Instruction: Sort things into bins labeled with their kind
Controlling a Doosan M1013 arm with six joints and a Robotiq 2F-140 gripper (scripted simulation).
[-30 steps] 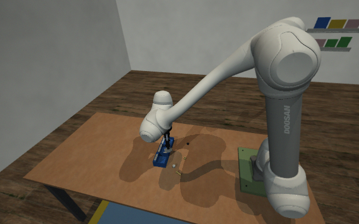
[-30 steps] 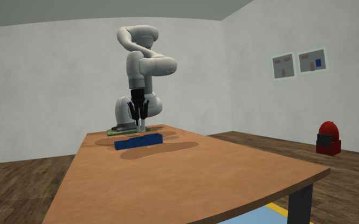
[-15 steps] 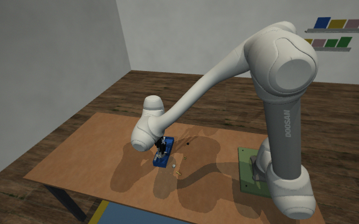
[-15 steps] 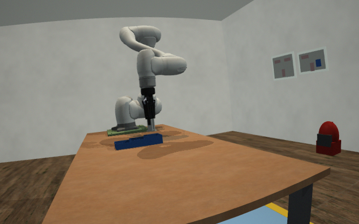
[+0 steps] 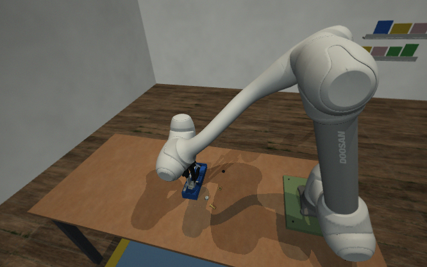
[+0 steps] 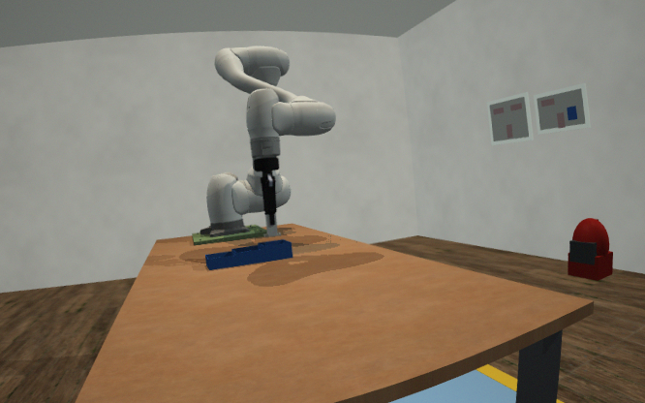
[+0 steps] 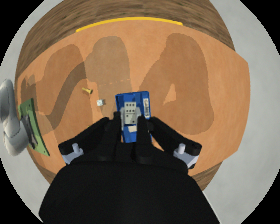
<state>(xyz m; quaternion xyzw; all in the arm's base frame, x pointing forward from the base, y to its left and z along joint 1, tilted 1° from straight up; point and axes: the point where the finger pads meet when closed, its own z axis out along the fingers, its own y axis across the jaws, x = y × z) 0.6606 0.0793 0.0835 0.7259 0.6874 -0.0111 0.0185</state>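
Note:
A long blue bin (image 5: 203,170) (image 6: 245,255) (image 7: 143,102) with two compartments stands on the wooden table (image 5: 102,185) (image 6: 315,320). My gripper (image 5: 192,184) (image 6: 270,231) (image 7: 130,113) hangs straight above the bin and is shut on a small pale grey metal part (image 6: 270,226) (image 7: 131,115). The part hangs over the bin in the wrist view. On the table beside the bin lie a small silver nut (image 5: 206,198) (image 7: 102,103), a brass bolt (image 5: 212,206) (image 7: 88,87), a brass nut (image 5: 219,188) and a small black part (image 5: 222,171). I cannot read the bin's labels.
The arm's green base plate (image 5: 291,199) (image 6: 225,234) (image 7: 31,123) sits at one table edge. A red object (image 6: 589,248) stands on the floor by the wall. Wall shelves (image 5: 395,36) hold coloured panels.

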